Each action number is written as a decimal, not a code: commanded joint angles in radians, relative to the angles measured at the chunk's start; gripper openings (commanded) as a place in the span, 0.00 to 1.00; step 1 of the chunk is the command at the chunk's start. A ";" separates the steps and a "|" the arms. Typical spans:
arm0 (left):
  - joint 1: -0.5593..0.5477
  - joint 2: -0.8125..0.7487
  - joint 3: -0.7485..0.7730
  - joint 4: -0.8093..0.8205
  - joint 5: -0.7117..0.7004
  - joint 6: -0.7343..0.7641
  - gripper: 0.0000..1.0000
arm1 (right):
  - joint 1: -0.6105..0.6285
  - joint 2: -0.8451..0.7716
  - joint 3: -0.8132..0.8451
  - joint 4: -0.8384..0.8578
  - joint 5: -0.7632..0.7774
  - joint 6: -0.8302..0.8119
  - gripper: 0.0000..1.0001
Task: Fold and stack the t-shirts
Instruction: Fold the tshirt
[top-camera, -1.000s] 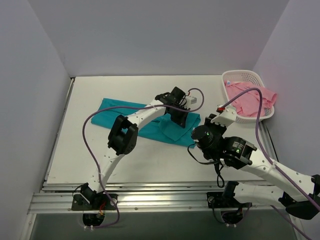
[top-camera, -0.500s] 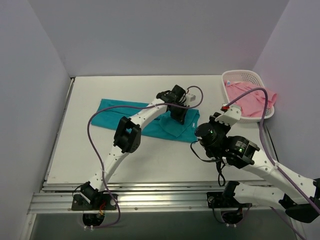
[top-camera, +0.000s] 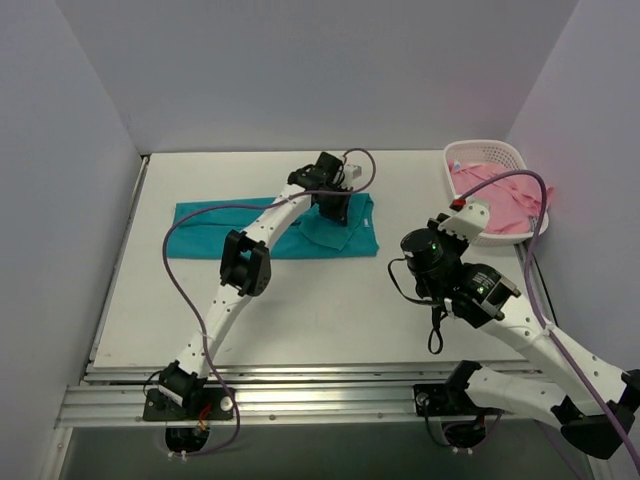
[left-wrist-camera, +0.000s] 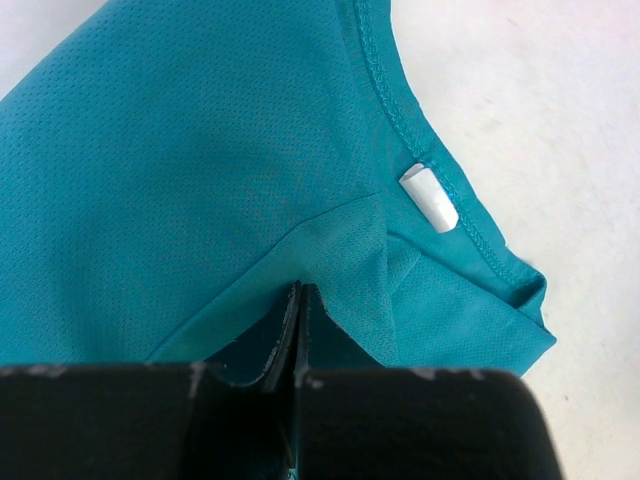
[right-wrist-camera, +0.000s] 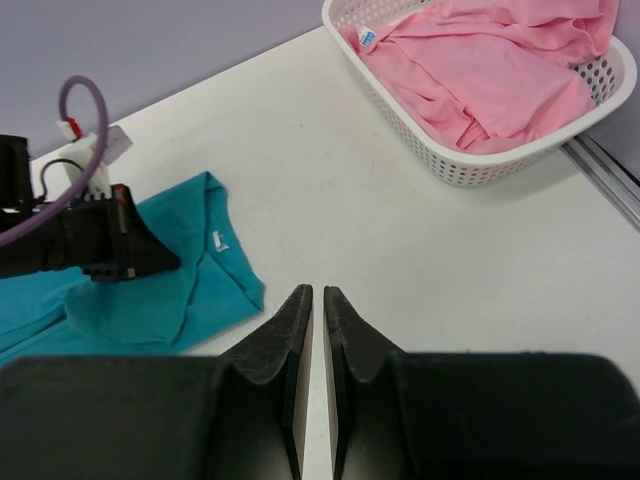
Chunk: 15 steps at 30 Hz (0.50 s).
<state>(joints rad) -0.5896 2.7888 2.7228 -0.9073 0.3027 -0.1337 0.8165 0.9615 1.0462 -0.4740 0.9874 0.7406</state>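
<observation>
Teal t-shirt (top-camera: 270, 225) spread flat on table, pink t-shirt (top-camera: 500, 205) crumpled in basket

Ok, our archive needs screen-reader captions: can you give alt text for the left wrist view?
The shut left end effector presses down on the teal t-shirt, seen close up. A small white neck label sits by the stitched collar; bare white table shows at upper right.

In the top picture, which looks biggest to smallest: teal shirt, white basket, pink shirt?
Biggest: teal shirt.
Then white basket and pink shirt, which look about alike; the shirt spills over the rim.
</observation>
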 joint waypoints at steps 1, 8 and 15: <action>0.117 0.055 0.015 0.016 -0.062 -0.055 0.02 | -0.020 0.048 -0.014 0.073 -0.027 -0.049 0.06; 0.261 0.061 0.028 0.217 0.027 -0.176 0.02 | -0.060 0.121 -0.021 0.130 -0.079 -0.066 0.06; 0.352 0.057 -0.008 0.553 0.047 -0.294 0.07 | -0.086 0.195 -0.044 0.198 -0.098 -0.069 0.03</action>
<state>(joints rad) -0.2409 2.8452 2.7220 -0.5743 0.3321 -0.3450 0.7361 1.1400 1.0164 -0.3256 0.8795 0.6819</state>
